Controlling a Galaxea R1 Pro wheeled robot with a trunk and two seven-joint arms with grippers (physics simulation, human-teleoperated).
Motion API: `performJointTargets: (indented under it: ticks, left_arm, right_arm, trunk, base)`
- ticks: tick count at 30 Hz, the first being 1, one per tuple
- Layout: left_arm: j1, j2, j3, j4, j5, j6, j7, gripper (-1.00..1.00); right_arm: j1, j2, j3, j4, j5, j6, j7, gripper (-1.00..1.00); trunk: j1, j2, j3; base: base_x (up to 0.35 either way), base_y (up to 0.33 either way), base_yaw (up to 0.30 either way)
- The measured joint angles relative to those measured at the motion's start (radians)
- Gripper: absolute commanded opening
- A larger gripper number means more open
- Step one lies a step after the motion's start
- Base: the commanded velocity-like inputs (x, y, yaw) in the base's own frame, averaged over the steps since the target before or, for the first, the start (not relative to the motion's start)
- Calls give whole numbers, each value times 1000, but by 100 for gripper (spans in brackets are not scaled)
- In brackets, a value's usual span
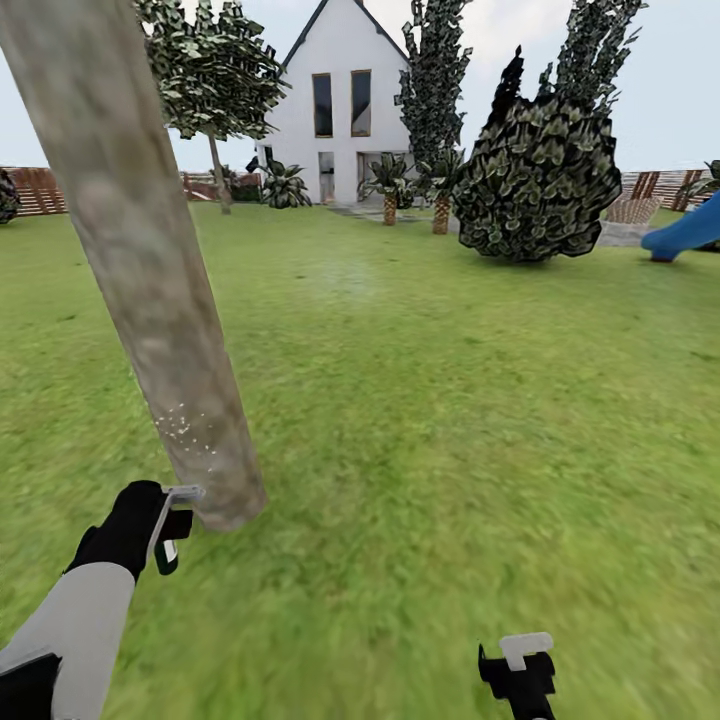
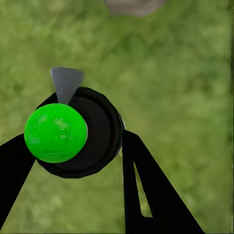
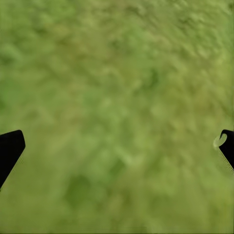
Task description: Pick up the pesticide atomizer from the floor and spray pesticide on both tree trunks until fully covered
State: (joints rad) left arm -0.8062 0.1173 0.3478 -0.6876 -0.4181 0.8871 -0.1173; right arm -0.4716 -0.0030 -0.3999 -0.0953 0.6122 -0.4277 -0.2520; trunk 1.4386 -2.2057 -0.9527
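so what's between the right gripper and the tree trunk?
Head view: only bare grass between the right gripper and the tree trunk. The left gripper, holding the atomizer, sits at the trunk's base.

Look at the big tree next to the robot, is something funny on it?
Yes. The thick tree trunk leans instead of standing straight, and low on its bark sits a small patch of white specks. They lie just above the spray bottle held in the left hand, so they are probably spray droplets, not damage.
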Motion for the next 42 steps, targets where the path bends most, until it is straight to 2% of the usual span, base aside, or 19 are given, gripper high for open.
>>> performJointTargets:
  ticks: [4, 10, 30, 42]
  left_arm:
    - [0, -6, 1, 0, 3, -2, 0, -100]
    - [0, -14, 1, 0, 3, -2, -2, -100]
    - [0, -14, 3, 0, 3, -2, -2, -100]
    - [0, -15, 4, 0, 4, -2, -1, -100]
  right_arm:
    - [0, 0, 0, 0, 0, 0, -1, 100]
    - [0, 0, 0, 0, 0, 0, -1, 100]
    - [0, 1, 1, 0, 0, 0, 0, 100]
    - [0, 3, 2, 0, 0, 0, 0, 100]
  trunk:
    - [0, 0, 0]
    - [1, 0, 0]
    - [1, 0, 0]
    - [0, 0, 0]
  base:
    - [189, -181, 243]
    - [-77, -272, 249]
    - [-37, -276, 19]
    - [38, -277, 232]
